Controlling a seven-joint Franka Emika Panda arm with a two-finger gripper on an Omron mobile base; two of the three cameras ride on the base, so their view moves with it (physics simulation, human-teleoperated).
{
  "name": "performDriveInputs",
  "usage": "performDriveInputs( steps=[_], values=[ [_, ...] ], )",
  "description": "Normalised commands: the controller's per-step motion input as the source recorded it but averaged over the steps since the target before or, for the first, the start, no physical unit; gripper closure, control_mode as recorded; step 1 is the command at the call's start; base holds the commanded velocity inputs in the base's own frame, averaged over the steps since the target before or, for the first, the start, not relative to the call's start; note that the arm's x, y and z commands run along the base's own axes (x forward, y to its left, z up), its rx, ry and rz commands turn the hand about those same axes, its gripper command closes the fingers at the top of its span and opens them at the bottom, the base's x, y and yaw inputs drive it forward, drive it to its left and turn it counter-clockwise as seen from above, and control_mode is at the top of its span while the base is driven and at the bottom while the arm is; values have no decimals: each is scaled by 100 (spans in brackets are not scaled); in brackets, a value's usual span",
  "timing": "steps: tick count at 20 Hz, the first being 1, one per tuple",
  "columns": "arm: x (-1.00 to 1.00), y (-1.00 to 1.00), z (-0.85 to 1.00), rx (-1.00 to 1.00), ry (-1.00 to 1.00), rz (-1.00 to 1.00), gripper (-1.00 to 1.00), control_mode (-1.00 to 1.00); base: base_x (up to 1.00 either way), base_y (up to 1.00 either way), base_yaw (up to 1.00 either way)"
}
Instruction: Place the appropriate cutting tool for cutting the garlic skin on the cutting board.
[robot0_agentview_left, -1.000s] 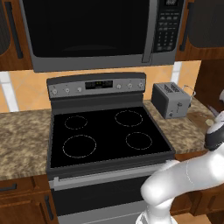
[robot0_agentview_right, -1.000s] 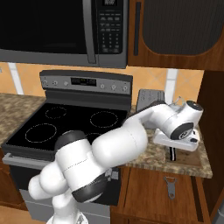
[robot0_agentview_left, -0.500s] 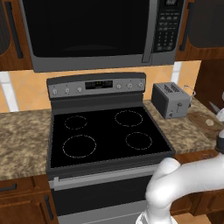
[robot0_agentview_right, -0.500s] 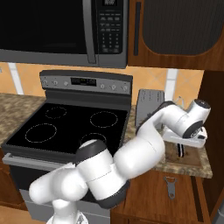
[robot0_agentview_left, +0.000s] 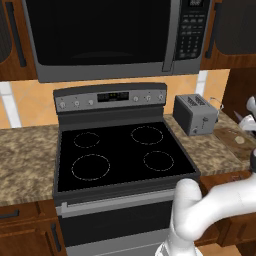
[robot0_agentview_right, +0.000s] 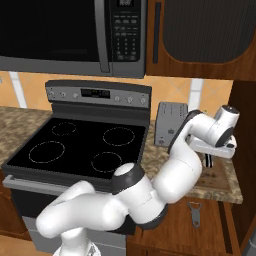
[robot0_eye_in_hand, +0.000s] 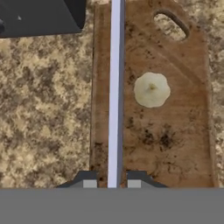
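The slim knife with the shiny silver blade (robot0_eye_in_hand: 115, 87) is pinched between the two dark fingertips of the gripper (robot0_eye_in_hand: 112, 183), jaws pressed nearly together on it; the handle is hidden from the hand camera. The blade is held over the flat dark-brown wooden cutting board (robot0_eye_in_hand: 175, 144), running along the board's length near its left edge as the hand view frames it, with the small pale cream garlic bulb (robot0_eye_in_hand: 151, 89) lying on the board just beside the blade, apart from it. Whether the blade is touching the wood cannot be told. Main risk, as judged: the blade is lined up close to that board edge, so if it is released from a height or with a slight roll, the knife may be tipped partly onto the speckled stone countertop (robot0_eye_in_hand: 43, 109) instead of being left flat on the board. Second risk: the garlic may be knocked off the board if the blade is swung toward it. The grey toaster (robot0_eye_in_hand: 39, 15) stands to the left of the board's far-left corner, so a forward slide would pass beside it.
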Motion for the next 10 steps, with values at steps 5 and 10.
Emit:
performDriveInputs(
  steps=[5, 10],
  values=[
    [1, 2, -25, 0, 0, 0, 100, -100, 0, 0, 0],
    [0, 1, -55, -4, -4, 0, 100, -100, 0, 0, 0]
  ],
)
